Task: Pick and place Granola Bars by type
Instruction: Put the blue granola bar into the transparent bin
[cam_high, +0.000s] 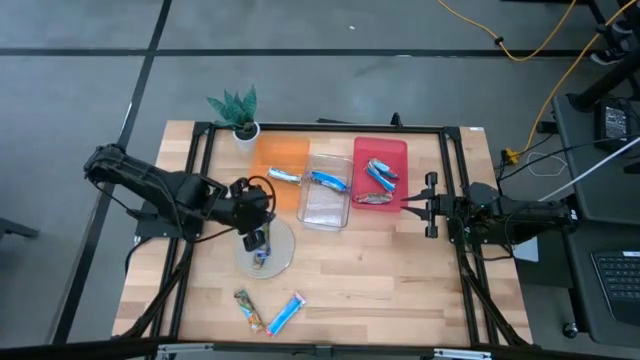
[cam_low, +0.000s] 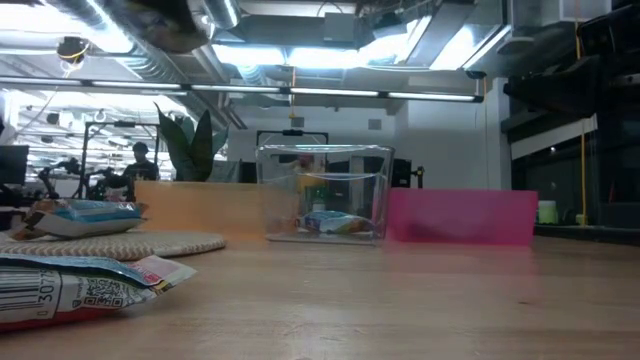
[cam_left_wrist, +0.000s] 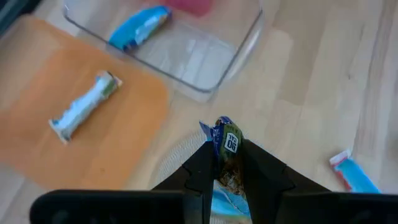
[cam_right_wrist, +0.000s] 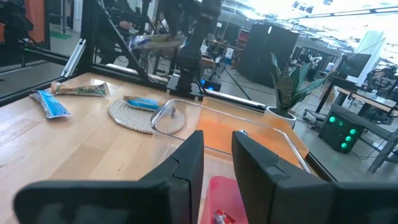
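My left gripper hovers above the round woven mat, shut on a tan/brown granola bar. A blue bar lies flat on the mat beneath it. Another bar lies on the orange tray, a blue one in the clear container, and three more in the red tray. A tan bar and a blue bar lie on the table near its near edge. My right gripper waits, open, just right of the red tray. My left gripper pinches the tan/brown bar between its two fingers. One crimped end sticks out past the fingertips. The right wrist view shows the bar lifted clear, roughly level, above the mat.
A small potted plant stands at the table's far left corner. The three containers sit side by side along the far half. Black frame rails run along the table's left and right sides. Bare wood spans the near right part.
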